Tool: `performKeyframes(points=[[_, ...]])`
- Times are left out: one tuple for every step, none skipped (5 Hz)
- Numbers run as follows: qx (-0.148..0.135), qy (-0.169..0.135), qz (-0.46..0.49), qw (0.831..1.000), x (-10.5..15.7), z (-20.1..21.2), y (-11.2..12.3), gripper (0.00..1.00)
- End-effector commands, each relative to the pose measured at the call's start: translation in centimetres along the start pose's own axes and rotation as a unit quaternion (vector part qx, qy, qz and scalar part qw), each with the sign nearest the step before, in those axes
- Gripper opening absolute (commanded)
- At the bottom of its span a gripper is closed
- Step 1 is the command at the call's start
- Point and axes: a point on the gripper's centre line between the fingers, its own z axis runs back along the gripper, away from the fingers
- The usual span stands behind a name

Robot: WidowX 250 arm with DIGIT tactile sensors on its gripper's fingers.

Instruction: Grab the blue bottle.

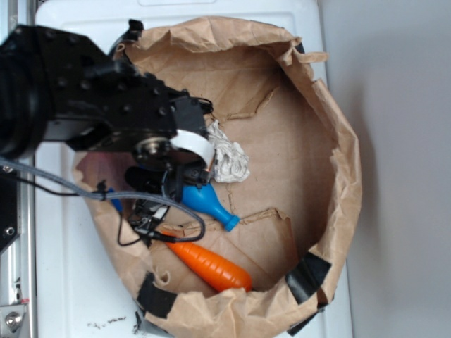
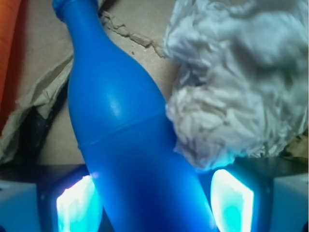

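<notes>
Smooth blue plastic bottle (image 2: 120,130) is lying on brown paper, an orange toy carrot (image 2: 7,43) to its left and a crumpled white paper ball (image 2: 236,82) touching its right. The gripper (image 2: 154,203) is straddling its wide body, fingers (image 2: 79,205) apparently not quite touching it.

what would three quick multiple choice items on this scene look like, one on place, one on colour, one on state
1. Where does the blue bottle sit?
A. between the gripper fingers
B. outside the paper bag
C. on top of the carrot

2. What colour is the carrot?
A. green
B. orange
C. purple

3. How does the bottle lie?
A. upright
B. on its side
C. hanging in the air

Key: 1 A, the wrist view shows a pad on each side of its body. 2 B, plainly orange. 3 B, its neck points along the bag floor.
</notes>
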Motion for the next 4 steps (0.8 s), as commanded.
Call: performKeyframes(points=[[0.016,-0.05,0.009,0.999,1.9,1.9,1.9,0.0],[-0.009,-0.066,0.017,0.998,2.2,5.0,2.4,0.0],[-0.031,-0.073,0.025,0.997,2.4,8.3,2.6,0.0],[-0.018,-0.088,0.043,0.995,2.2,11.1,2.3,0.0]])
